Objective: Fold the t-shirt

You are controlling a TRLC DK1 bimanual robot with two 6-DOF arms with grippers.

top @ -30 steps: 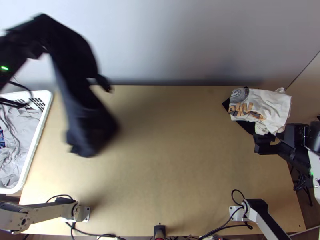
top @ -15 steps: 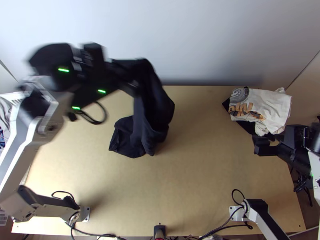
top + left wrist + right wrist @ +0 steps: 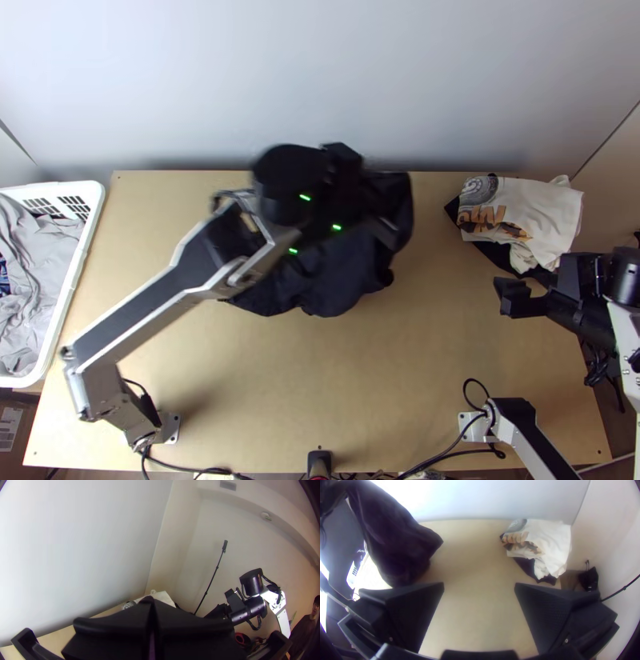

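The left gripper (image 3: pixel 362 190) is over the back middle of the table. From it hangs the dark t-shirt (image 3: pixel 340 276), bunched, its lower part at the tabletop. In the left wrist view the left gripper (image 3: pixel 152 608) has its fingers pressed together, a strip of dark cloth (image 3: pixel 152 646) between them. The right gripper (image 3: pixel 512 298) is over the table's right side, just nearer than the pile of clothes. In the right wrist view the right gripper (image 3: pixel 479 586) stands open with nothing between its fingers, and the dark t-shirt (image 3: pixel 395 538) hangs off to one side.
On the right lies a pile with a printed white cloth (image 3: pixel 532 212) over dark cloth (image 3: pixel 490 252). A white basket (image 3: pixel 76 276) of grey clothes stands at the left edge. Bare tabletop (image 3: pixel 360 376) stretches along the near middle.
The left arm has swept from the left to the middle, dragging the dark t-shirt rightward, where it now hangs wider. The right gripper has shifted slightly to the left.
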